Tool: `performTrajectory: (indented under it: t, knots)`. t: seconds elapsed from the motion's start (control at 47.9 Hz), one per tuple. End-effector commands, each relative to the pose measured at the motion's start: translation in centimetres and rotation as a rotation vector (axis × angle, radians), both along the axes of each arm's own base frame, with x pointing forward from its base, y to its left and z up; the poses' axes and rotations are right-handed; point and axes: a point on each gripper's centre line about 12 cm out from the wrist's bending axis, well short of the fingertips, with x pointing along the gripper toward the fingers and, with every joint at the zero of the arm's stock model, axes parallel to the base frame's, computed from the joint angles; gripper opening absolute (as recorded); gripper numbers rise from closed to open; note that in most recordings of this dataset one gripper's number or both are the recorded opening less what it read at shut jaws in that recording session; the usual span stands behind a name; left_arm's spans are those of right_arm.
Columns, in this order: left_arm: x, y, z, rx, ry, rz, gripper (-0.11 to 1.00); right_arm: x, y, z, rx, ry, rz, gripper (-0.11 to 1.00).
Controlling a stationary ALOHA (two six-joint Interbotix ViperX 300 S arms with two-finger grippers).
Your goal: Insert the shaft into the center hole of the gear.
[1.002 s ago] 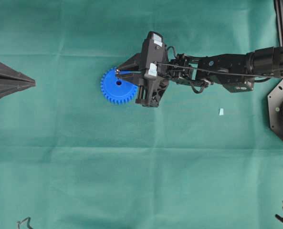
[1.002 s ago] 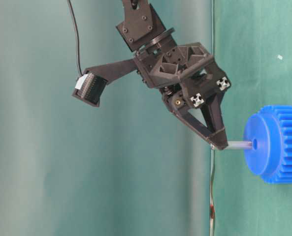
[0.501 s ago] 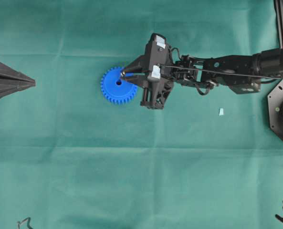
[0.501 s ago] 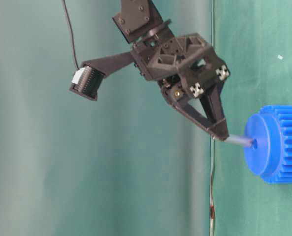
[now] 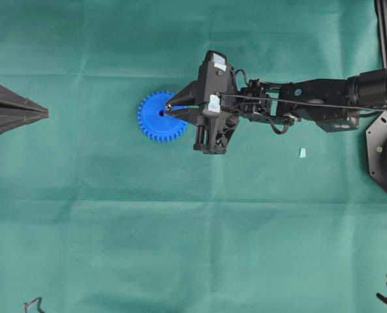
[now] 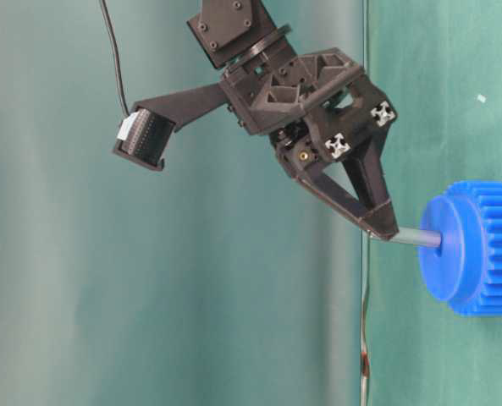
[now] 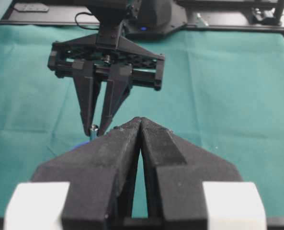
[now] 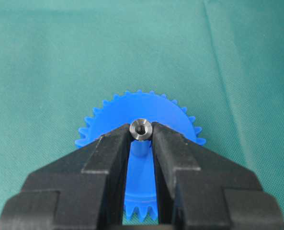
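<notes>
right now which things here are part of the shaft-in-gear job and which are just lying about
Part of the job:
- shaft, held in the right claw, tip at the hub
- gear, flat on the cloth
- center hole

Just lying about:
- pale scrap
- left claw, shut, away from the gear
- green cloth

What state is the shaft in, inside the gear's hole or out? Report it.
Tip at the hole; depth unclear. The shaft runs tilted from the right gripper to the gear hub, its lower end meeting the center hole.
</notes>
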Motion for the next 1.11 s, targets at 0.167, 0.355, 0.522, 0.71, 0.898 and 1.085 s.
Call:
performTrajectory:
  t: [0.167, 0.355, 0.522, 0.71, 0.898, 1.085]
  knots:
    - [0.3, 0.0, 1.0, 0.000, -0.026, -0.002, 0.00, 1.1, 0.0, 0.3, -0.001, -0.023, 0.000, 0.17]
    - [0.3, 0.0, 1.0, 0.001, -0.026, -0.002, 0.00, 1.3, -0.2, -0.1, -0.001, -0.012, -0.003, 0.17]
    - [0.3, 0.0, 0.9, -0.002, -0.025, -0.002, 0.00, 1.3, -0.6, 0.0, 0.000, -0.014, -0.012, 0.17]
    - [0.3, 0.0, 0.9, 0.000, -0.025, -0.002, 0.00, 1.3, -0.6, 0.0, -0.003, -0.017, -0.012, 0.17]
    - [0.3, 0.0, 1.0, 0.000, -0.026, -0.002, 0.00, 1.5, -0.7, 0.3, -0.009, -0.023, -0.008, 0.16]
    - [0.3, 0.0, 1.0, 0.000, -0.026, -0.002, 0.00, 1.9, -0.7, 1.3, -0.017, -0.038, -0.002, 0.17]
